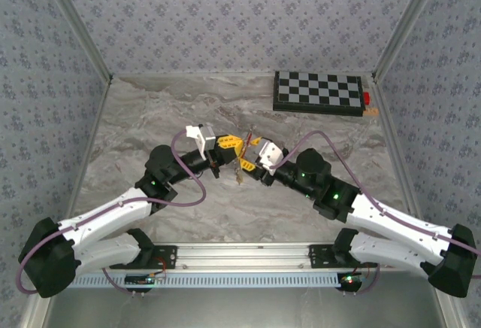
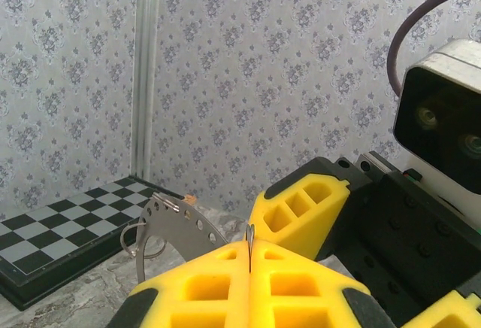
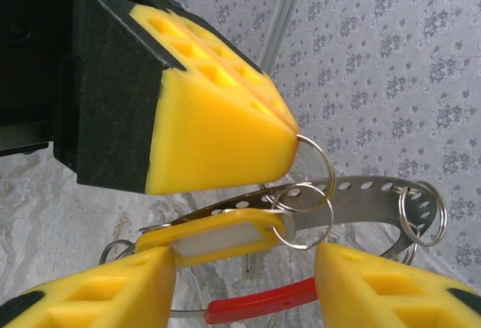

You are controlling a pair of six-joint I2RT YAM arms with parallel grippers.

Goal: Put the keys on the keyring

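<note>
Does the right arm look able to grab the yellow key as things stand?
Probably yes: the yellow key lies between the open fingers of the right pincer, nothing blocking. The left pincer, shut on a ring, sits close by.

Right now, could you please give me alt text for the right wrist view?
The left gripper, shut, pinches a small split ring, with a yellow-headed key just below it and the keyring, a grey perforated band with a red segment, curving behind. The right gripper stands open underneath, against patterned wallpaper.
</note>
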